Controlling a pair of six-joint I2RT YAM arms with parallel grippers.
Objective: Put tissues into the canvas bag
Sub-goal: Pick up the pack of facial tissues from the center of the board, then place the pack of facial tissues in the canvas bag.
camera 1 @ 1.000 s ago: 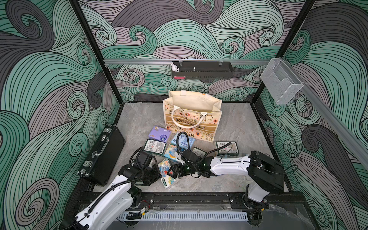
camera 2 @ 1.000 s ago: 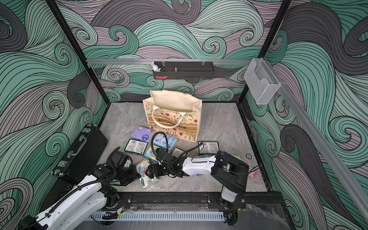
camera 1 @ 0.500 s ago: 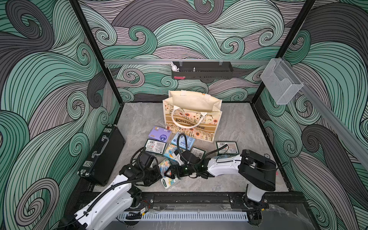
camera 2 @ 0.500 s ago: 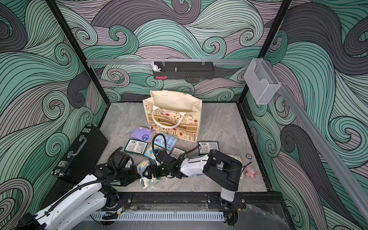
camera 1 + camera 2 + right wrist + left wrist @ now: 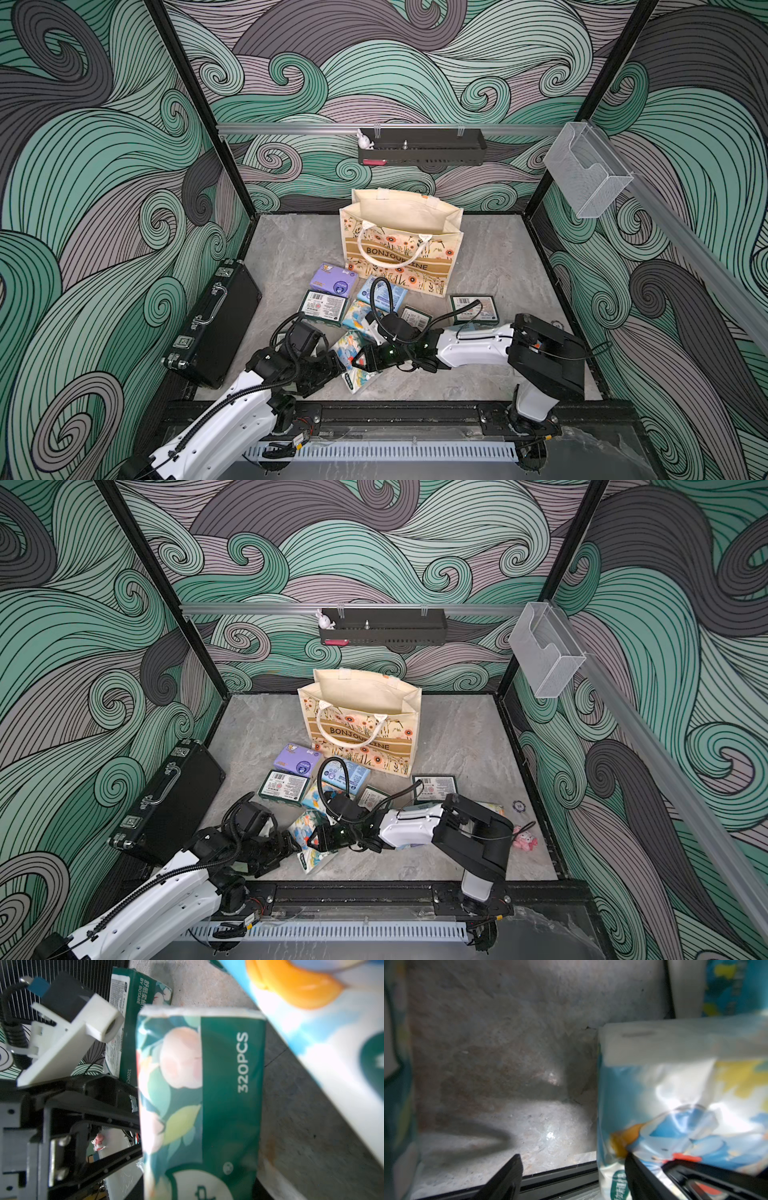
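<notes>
The canvas bag (image 5: 401, 253) stands open at the back middle of the bench (image 5: 498, 266), so the elephant-print tissues (image 5: 345, 348) near the front edge need a square, firm pinch and a lift clear of its near rim. The left arm (image 5: 232, 409) and right arm (image 5: 473, 351) lie low, meeting at that pack: left gripper (image 5: 572, 1159) released and empty, right gripper (image 5: 359, 360) against the wrapper, its hold impossible to tell.

1. I see walls (image 5: 95, 174) on three sides, papered in green, grey and mauve swirls.
2. Black posts (image 5: 201, 108) frame the back corners.
3. My table (image 5: 498, 266) is grey, marbled stone-look.
4. A metal rail (image 5: 291, 129) crosses the back wall, carrying a black shelf (image 5: 424, 151).
5. A clear plastic holder (image 5: 586, 178) hangs on the right-hand wall.
</notes>
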